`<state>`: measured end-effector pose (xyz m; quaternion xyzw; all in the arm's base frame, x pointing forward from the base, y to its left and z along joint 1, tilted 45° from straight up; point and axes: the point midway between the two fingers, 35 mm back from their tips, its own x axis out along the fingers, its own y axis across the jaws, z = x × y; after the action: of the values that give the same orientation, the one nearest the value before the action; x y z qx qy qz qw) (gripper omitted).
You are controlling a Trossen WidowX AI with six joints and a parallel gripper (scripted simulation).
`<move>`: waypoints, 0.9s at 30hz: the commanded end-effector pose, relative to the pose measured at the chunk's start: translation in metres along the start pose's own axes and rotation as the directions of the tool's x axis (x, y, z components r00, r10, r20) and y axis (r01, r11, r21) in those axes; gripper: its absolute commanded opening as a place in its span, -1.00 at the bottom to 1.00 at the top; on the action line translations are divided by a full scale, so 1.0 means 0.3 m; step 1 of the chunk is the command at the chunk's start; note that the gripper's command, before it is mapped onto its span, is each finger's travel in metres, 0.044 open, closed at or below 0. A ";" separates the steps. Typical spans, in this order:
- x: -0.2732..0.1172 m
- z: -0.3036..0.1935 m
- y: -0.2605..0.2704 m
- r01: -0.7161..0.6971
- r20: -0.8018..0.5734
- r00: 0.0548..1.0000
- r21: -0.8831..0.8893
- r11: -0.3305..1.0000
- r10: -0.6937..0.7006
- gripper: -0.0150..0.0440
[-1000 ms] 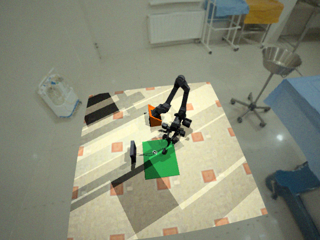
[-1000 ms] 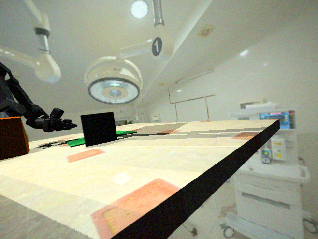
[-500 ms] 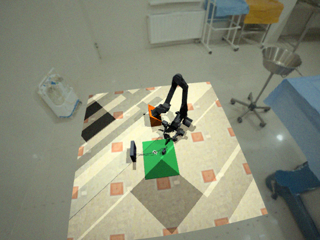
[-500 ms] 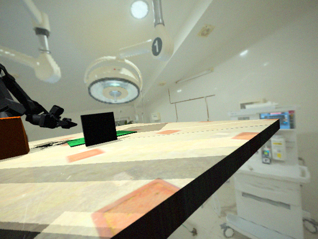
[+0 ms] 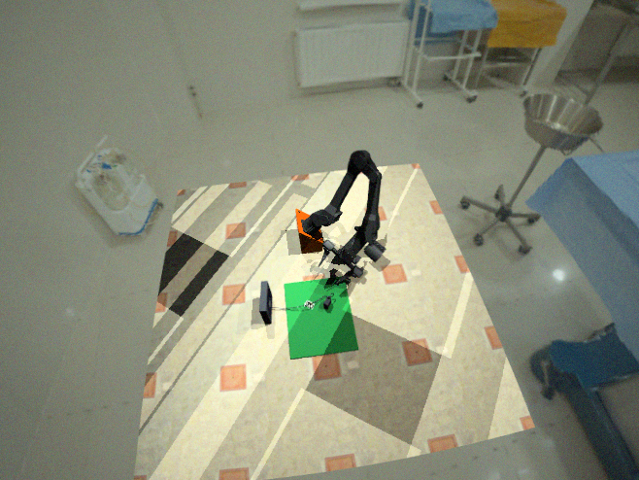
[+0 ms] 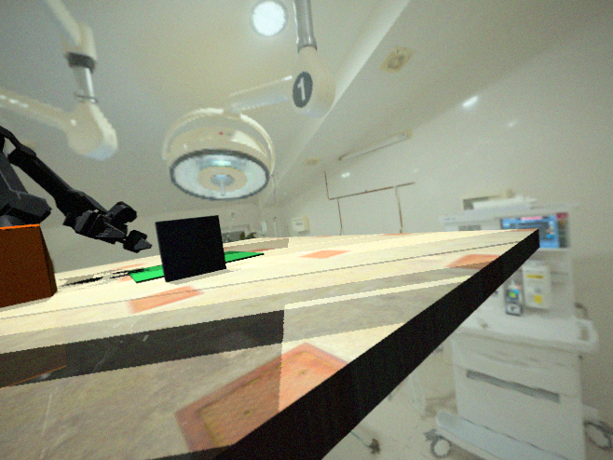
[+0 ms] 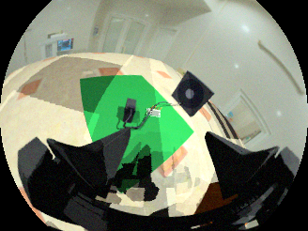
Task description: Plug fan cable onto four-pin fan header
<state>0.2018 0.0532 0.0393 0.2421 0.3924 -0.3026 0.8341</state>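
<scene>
The green board lies flat. A small black block, seemingly the cable's plug, stands upright on it, with dark cable looping at its foot. A small white part with thin coloured wires lies beside it, on the fan's side. The fan stands on edge beside the board. Whether the plug is seated on the header's pins is too small to tell. My gripper is wide open and empty, raised off the board's arm-side edge, clear of the block and cable.
An orange-and-brown box-like block stands by the arm. The fan's cable crosses from the fan onto the board. Dark shadows fall across the table top.
</scene>
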 end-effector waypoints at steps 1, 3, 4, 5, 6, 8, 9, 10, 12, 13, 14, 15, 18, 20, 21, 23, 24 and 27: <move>0.010 0.000 -0.005 0.040 -0.064 0.997 -0.051 0.998 -0.043 1.00; 0.015 -0.001 -0.011 0.055 -0.095 0.994 -0.074 0.996 -0.062 1.00; 0.017 -0.002 -0.014 0.062 -0.110 0.991 -0.086 0.994 -0.072 1.00; 0.019 -0.002 -0.016 0.069 -0.126 0.989 -0.097 0.993 -0.081 1.00; 0.021 -0.003 -0.019 0.075 -0.142 0.986 -0.108 0.991 -0.090 1.00; 0.024 -0.004 -0.024 0.084 -0.174 0.979 -0.129 0.988 -0.106 1.00; 0.025 -0.004 -0.027 0.088 -0.190 0.975 -0.140 0.986 -0.114 1.00; 0.027 -0.005 -0.029 0.092 -0.206 0.971 -0.150 0.984 -0.122 1.00; 0.029 -0.006 -0.034 0.096 -0.238 0.962 -0.169 0.981 -0.136 1.00; 0.030 -0.006 -0.036 0.098 -0.254 0.957 -0.179 0.979 -0.142 1.00; 0.031 -0.006 -0.038 0.098 -0.271 0.951 -0.188 0.977 -0.148 1.00; 0.032 -0.007 -0.040 0.099 -0.287 0.946 -0.197 0.976 -0.153 1.00; 0.033 -0.007 -0.046 0.096 -0.336 0.927 -0.221 0.971 -0.168 1.00; 0.033 -0.007 -0.050 0.091 -0.368 0.913 -0.235 0.968 -0.175 1.00; 0.033 -0.007 -0.051 0.087 -0.385 0.906 -0.241 0.967 -0.178 1.00; 0.033 -0.007 -0.054 0.079 -0.417 0.891 -0.253 0.964 -0.183 1.00; 0.033 -0.007 -0.055 0.074 -0.433 0.883 -0.258 0.963 -0.184 1.00; 0.031 -0.006 -0.058 0.057 -0.480 0.857 -0.271 0.961 -0.186 1.00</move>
<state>0.1923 0.0392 0.0264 0.1789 0.6227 -0.2471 0.7206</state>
